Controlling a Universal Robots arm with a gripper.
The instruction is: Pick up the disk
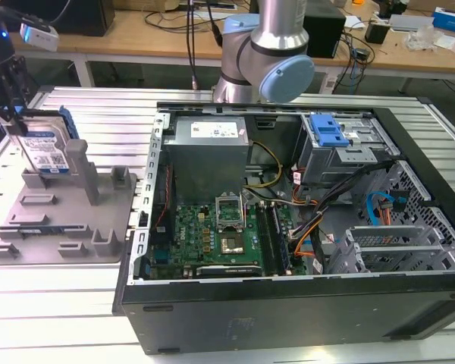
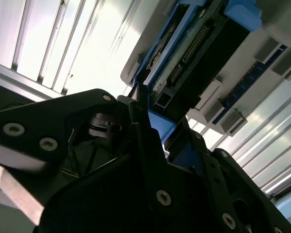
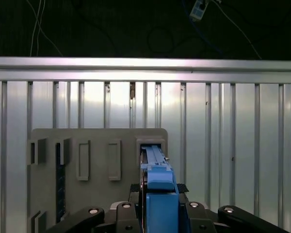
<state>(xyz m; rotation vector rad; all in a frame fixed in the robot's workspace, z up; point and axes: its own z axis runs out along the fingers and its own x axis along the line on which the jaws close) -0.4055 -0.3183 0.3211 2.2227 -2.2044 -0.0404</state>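
At the exterior view's upper left, the hand [image 1: 15,125] pinches the disk [image 1: 47,149] above the fixture tray [image 1: 61,227]; I'd raise it straight, clearing the posts.

Slatted metal table [image 1: 76,303] carries everything — ribbed aluminium top, grooves running along exterior view's left-right. Grey tray [image 1: 61,220] lies flat on it at exterior view's left, posts standing up from its face. Just beside tray, open PC case [image 1: 303,303] lies on its side, taking up middle and right of table. In first wrist view same slats [image 3: 233,145] run vertically under tray [image 3: 97,145] — bright rail [image 3: 145,63] along table's far edge.
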